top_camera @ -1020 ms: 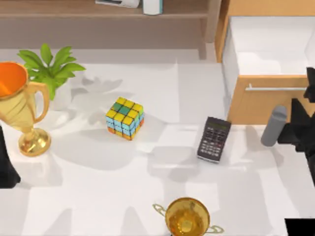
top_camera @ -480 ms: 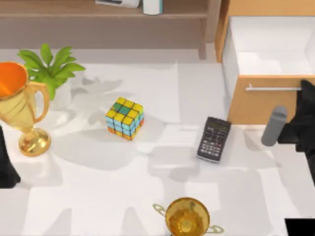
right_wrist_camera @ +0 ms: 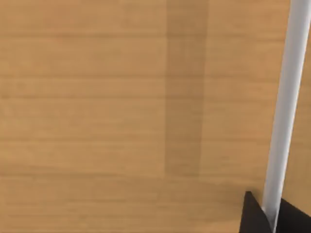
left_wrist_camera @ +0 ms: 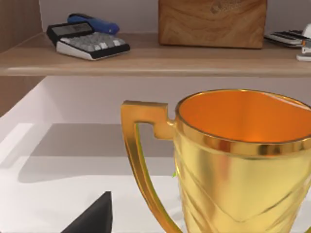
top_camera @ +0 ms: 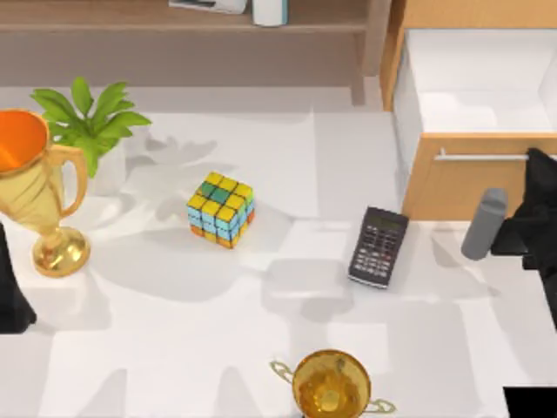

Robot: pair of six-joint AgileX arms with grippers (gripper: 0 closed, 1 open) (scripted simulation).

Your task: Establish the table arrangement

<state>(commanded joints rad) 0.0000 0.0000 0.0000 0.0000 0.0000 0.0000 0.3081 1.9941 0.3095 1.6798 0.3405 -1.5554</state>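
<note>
A: Since the table (top_camera: 174,331) is the task item, how does it lie?
B: Flat, white face up, long axis running left to right in the top view. It sits under everything, in front of the brown shelf (top_camera: 174,26).
A: What's on it?
B: Plant (top_camera: 87,117) and tall gold trophy (top_camera: 39,196) at the left, colour cube (top_camera: 221,209) near the middle, black calculator (top_camera: 379,246) right of that. A second trophy (top_camera: 331,383) is at the near edge.
A: And the right gripper (right_wrist_camera: 271,219)?
B: At the table's right side, up against the drawer cabinet (top_camera: 452,187). Its fingers (right_wrist_camera: 251,216) sit one on each side of the silver bar handle (top_camera: 483,157), clamped on it. The tabletop lies lower down and off to the left of them, not touched.
A: Drawer?
B: Pulled out, white inside showing.
A: Left gripper (top_camera: 13,296)?
B: Parked at the left edge beside the tall trophy. Open or closed, cannot tell.
</note>
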